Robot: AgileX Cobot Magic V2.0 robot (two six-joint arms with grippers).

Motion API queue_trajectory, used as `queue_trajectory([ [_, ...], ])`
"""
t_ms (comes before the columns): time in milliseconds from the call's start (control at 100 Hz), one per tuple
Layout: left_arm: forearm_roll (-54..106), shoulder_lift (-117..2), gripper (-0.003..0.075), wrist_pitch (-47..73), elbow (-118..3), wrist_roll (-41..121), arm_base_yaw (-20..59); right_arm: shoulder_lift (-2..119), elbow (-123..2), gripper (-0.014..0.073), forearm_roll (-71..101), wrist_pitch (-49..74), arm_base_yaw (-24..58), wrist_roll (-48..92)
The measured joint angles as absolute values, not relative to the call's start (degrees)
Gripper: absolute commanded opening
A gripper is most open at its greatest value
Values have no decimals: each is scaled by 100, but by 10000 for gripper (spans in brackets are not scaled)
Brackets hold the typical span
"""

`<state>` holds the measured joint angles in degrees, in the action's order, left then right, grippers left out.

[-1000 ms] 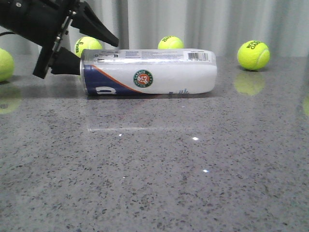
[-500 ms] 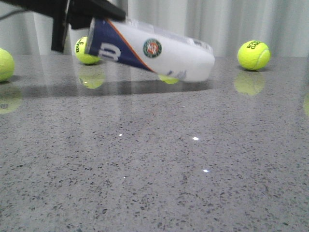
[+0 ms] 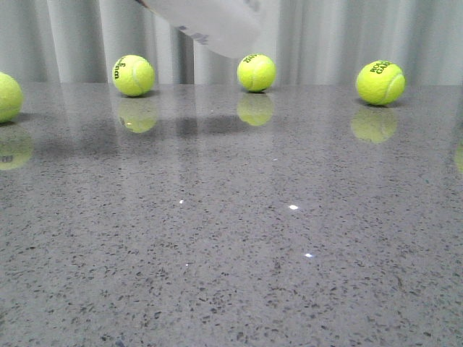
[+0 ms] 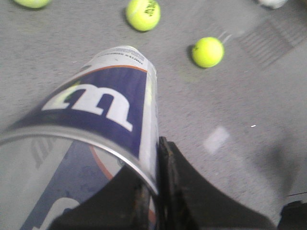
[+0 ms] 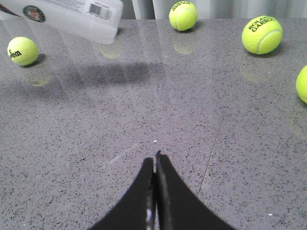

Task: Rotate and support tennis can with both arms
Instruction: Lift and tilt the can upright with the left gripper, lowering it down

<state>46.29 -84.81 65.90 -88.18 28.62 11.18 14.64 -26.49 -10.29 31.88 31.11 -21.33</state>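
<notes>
The left gripper (image 4: 151, 201) is clamped on the rim of the tennis can (image 4: 103, 108), holding it tilted in the air, clear of the grey table (image 3: 289, 238), its white end (image 3: 217, 29) showing high in the front view. The right gripper (image 5: 155, 191) hangs above the table with fingers pressed together, empty, well apart from the can.

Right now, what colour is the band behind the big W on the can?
Navy blue with a white W, on the can; the left wrist view shows it best.
</notes>
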Motion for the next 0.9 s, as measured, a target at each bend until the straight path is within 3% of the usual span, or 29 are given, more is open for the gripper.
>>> queue_trajectory([
  [330,1554,-8280,-21,7222,-9923,1041,2514,1464,-2649,-66,-1029,3188,3111,-2133],
  [470,993,-8296,-21,7257,-9959,736,2971,1464,-2649,-66,-1029,3188,3111,-2133],
  [900,335,-8891,-20,7268,-9822,658,3101,1464,-2649,-66,-1029,3188,3102,-2133],
])
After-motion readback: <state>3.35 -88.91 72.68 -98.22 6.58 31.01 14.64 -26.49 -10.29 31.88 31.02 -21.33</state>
